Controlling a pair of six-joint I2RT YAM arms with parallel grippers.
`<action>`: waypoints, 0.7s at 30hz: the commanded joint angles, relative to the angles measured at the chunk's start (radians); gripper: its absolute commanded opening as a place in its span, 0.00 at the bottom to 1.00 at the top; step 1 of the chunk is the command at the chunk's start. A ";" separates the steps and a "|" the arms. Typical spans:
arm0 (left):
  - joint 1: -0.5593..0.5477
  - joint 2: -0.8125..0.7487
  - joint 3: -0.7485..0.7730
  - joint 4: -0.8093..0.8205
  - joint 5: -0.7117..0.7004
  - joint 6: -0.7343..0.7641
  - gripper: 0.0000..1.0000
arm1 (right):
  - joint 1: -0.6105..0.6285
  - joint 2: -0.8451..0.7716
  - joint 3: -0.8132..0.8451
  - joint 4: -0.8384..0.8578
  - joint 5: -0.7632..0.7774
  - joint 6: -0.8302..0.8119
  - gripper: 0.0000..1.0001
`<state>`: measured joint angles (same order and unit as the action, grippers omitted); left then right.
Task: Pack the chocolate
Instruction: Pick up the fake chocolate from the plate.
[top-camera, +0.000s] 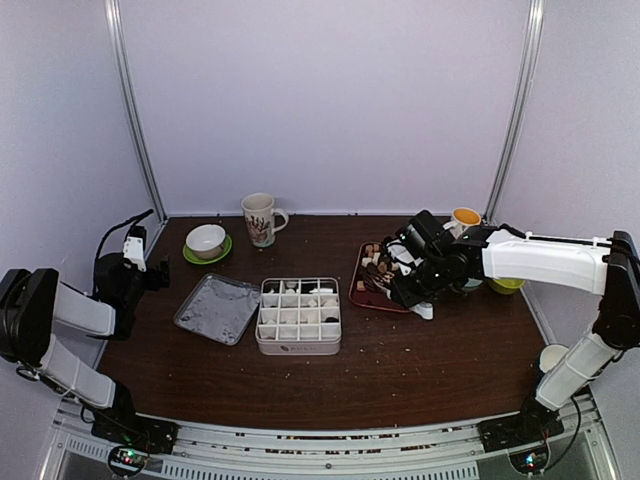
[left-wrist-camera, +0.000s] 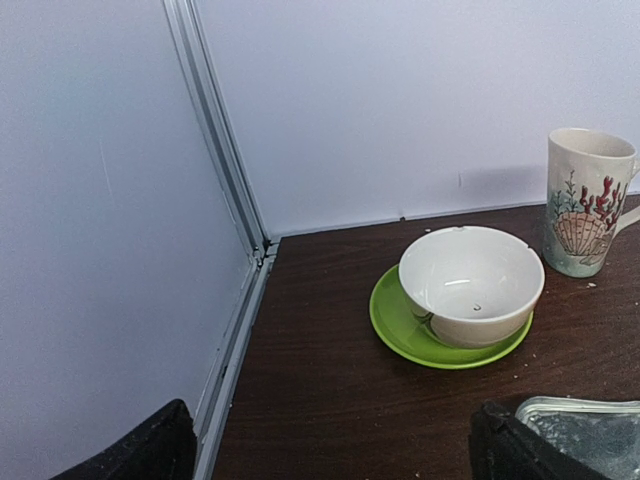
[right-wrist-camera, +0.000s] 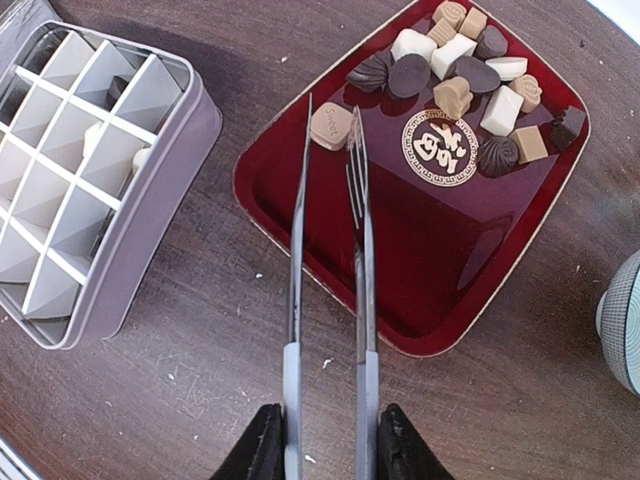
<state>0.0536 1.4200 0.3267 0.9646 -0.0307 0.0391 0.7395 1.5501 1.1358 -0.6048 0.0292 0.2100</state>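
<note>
Right pincer (right-wrist-camera: 325, 445) clenched on the tongs (right-wrist-camera: 297, 280); we should squeeze gently, tips seemingly straddling the tan chocolate (right-wrist-camera: 330, 126) at twelve o'clock

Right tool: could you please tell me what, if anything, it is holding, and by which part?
The right tool holds the tongs by their handle end, one finger outside each arm. Their tips flank a tan chocolate.

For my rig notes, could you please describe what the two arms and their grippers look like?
Both arms have white links between black joints. The left arm carries a looping black cable and a white block by its wrist; the right arm has one long white link. The fingers are black.
</note>
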 joint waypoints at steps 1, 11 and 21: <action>0.007 0.005 0.014 0.027 -0.006 -0.009 0.98 | -0.005 -0.005 0.011 0.012 -0.001 0.005 0.33; 0.007 0.005 0.014 0.028 -0.006 -0.008 0.98 | -0.005 0.079 0.065 -0.050 0.061 -0.016 0.35; 0.007 0.005 0.014 0.027 -0.005 -0.009 0.98 | -0.045 0.108 0.126 -0.001 0.082 0.001 0.40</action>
<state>0.0536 1.4200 0.3267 0.9646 -0.0303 0.0391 0.7166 1.6398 1.2057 -0.6441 0.0872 0.2092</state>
